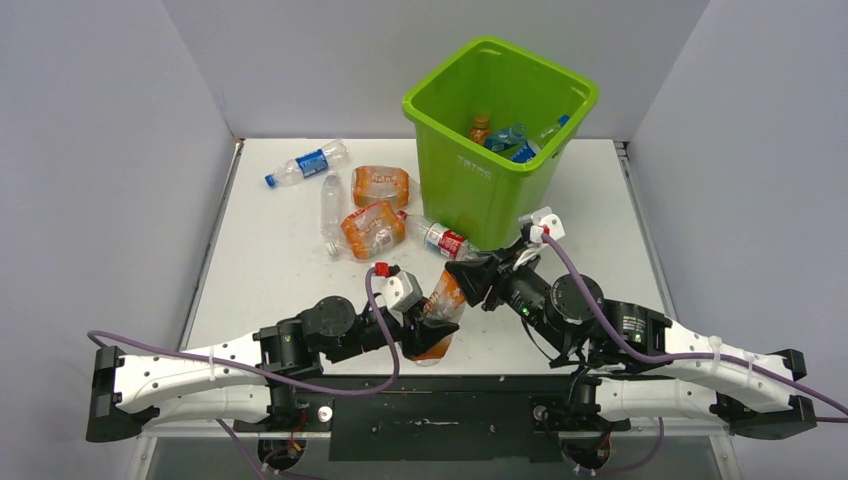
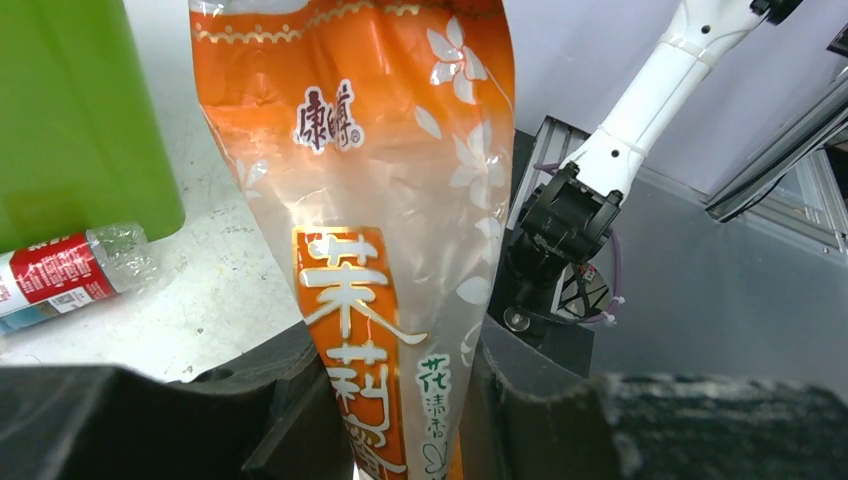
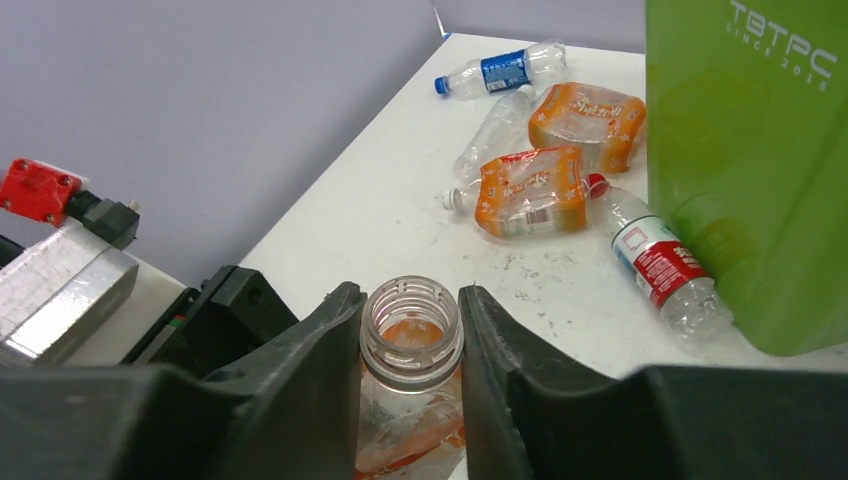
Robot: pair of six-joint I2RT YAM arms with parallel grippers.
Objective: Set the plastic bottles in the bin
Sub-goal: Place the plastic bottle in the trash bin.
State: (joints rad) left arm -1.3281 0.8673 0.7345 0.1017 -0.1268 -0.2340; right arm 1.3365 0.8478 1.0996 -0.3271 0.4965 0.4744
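Note:
A large orange-labelled plastic bottle (image 1: 440, 318) is held between both grippers high above the table's near edge. My left gripper (image 1: 418, 328) is shut on its body; the left wrist view shows the label (image 2: 370, 250) between the fingers (image 2: 285, 420). My right gripper (image 1: 468, 282) is shut on its open, capless neck (image 3: 411, 325). The lime-green bin (image 1: 480, 180) stands at the back right with several bottles (image 1: 505, 137) inside. On the table lie a blue-labelled bottle (image 1: 310, 163), a clear one (image 1: 330, 208), two orange ones (image 1: 380, 185) (image 1: 372, 230) and a red-labelled one (image 1: 440, 240).
The bin wall is close to both wrists (image 2: 70, 110) (image 3: 750, 170). The red-labelled bottle (image 3: 660, 265) lies against the bin's foot. Grey walls enclose the table on the left, back and right.

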